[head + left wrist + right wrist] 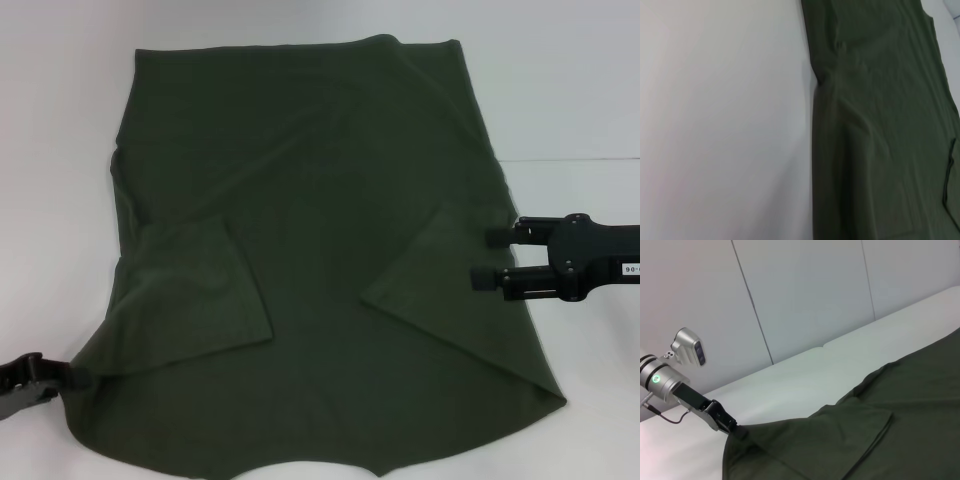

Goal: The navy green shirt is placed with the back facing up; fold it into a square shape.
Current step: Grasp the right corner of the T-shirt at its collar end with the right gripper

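- Navy green shirt [330,270] spread flat over the white table [60,120], back up, both sleeves already turned inward onto the body, likely to square off the sides before the main folds.
- Left sleeve flap [195,290] lying just inboard of the left gripper [70,378]; right sleeve flap [430,270] lying just inboard of the right gripper [490,257].
- Left gripper low at the shirt's left edge, near the corner closest to the robot, tip meeting the cloth; seen from the right wrist view [737,432] closed on that edge, cloth lifting into a small peak at the pinch.
- Held there, by judgement, to anchor or raise that side for a fold across the body.
- Right gripper hovering at the opposite side edge, about level with the sleeve, two fingertips [497,237] apart with a clear gap and nothing between them; cloth just beyond and below the tips, contact not certain.
- Placed so, seemingly, to take the right edge.
- Left wrist view: only the shirt's side edge against bare table, with soft wrinkles.
- Far hem [300,48] well away from both grippers, one far corner slightly turned over.
- Square not yet formed; length still unfolded.
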Available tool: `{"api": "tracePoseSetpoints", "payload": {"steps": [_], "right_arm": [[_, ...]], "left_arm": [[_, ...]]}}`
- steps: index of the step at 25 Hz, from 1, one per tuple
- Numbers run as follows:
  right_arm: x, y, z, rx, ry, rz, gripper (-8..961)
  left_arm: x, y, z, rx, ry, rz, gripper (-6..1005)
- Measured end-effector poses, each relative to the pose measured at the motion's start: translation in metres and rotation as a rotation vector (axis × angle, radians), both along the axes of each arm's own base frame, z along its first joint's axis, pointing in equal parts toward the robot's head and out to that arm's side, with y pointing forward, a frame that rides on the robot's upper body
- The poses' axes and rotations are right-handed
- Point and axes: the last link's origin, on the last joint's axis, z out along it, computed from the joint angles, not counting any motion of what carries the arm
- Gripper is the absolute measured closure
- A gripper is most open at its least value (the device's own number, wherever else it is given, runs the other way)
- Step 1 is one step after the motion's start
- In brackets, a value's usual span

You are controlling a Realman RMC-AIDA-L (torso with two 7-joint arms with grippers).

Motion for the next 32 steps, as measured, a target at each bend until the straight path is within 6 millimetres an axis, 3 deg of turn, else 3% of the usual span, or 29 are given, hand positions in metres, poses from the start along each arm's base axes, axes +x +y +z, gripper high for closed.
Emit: {"api": "tracePoseSetpoints", "payload": {"steps": [8, 14, 19, 25, 32], "right_arm": [[0.000, 0.000, -0.003, -0.007, 0.010, -0.029, 121], [0.001, 0.003, -0.003, -0.034, 0.041, -0.150, 122], [0.002, 0.015, 0.006, -0.125, 0.042, -0.407, 123], [0.013, 0.024, 0.009, -0.204, -0.022, -0.746, 124], [0.034, 0.016, 0.016, -0.256, -0.031, -0.961, 125]], "left_arm": [[0.001, 0.001, 0.003, 0.009, -0.003, -0.003, 979], [0.007, 0.007, 0.003, 0.026, -0.032, -0.013, 978], [0.011, 0.011, 0.004, 0.051, -0.039, -0.046, 979], [0.014, 0.017, 0.006, 0.064, -0.033, -0.074, 979], [0.015, 0.019, 0.008, 0.071, -0.019, -0.092, 980]]}}
